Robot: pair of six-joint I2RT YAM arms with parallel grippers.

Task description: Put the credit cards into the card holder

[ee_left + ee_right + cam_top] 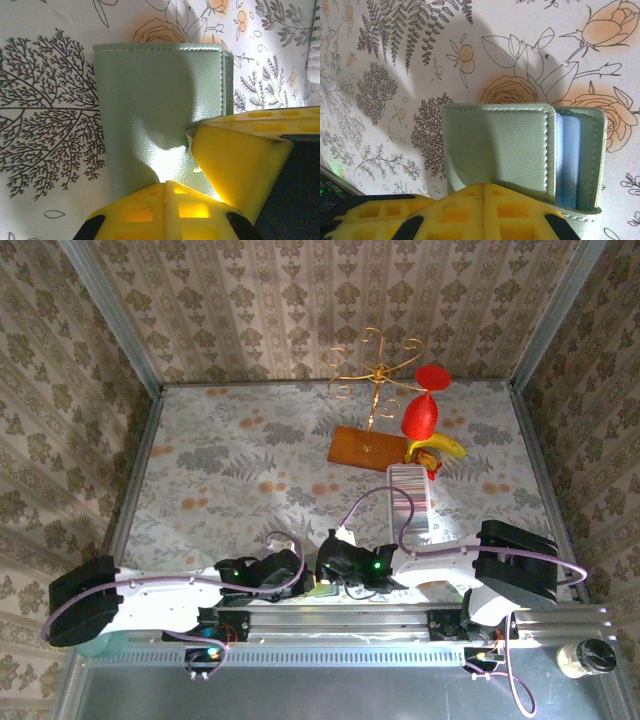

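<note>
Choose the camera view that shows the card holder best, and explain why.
The right wrist view: the card holder lies nearly whole, its bluish inner pockets visible at the open edge. The left wrist view gives its plain cover, one corner behind a yellow pad. The top external view is too distant to judge.

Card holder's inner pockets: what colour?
Pale blue inner pockets inside the grey-green card holder; best in the right wrist view.

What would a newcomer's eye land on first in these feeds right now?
Probably the grey-green card holder, lying on the flowered table cover and large in both wrist views, with the shut left gripper and right gripper at its edge. Next, the bright red object and gold wire stand by the brown board at the table's far side.
</note>
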